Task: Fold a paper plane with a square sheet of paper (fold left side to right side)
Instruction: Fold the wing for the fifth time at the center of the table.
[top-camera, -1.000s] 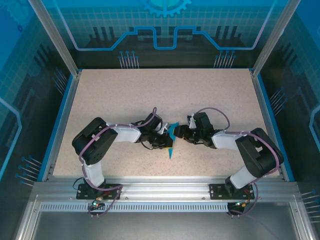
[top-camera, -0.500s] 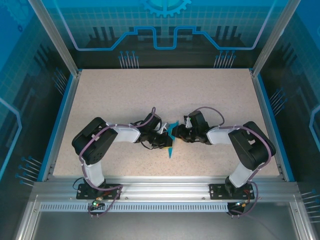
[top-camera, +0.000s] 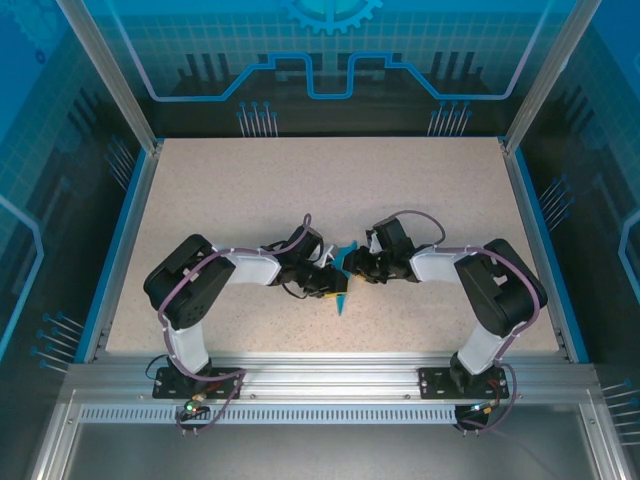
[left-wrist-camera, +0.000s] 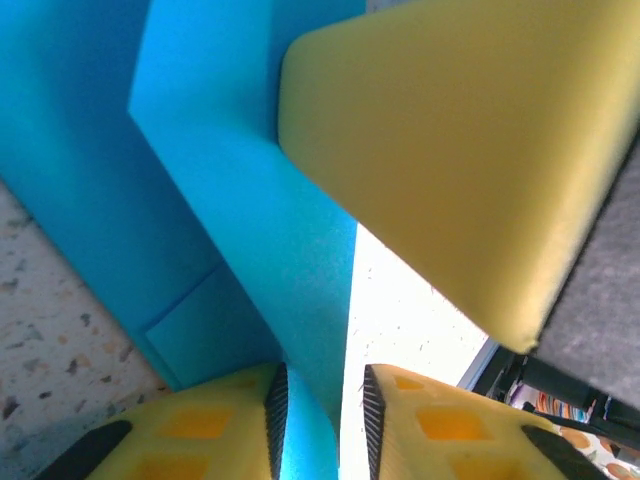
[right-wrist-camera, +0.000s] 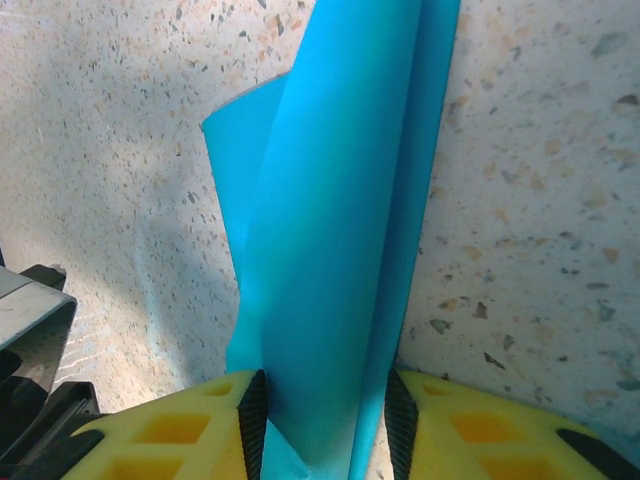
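your right hand (right-wrist-camera: 325, 410) pinches the paper plane (right-wrist-camera: 330, 200) at the middle of the surface (top-camera: 250, 190); your left hand (left-wrist-camera: 322, 410) is slightly parted around its edge. hold firm, keep layers aligned before creasing.

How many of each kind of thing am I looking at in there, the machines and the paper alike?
Robot arms: 2, the left arm and the right arm
Folded blue paper: 1
Total: 3
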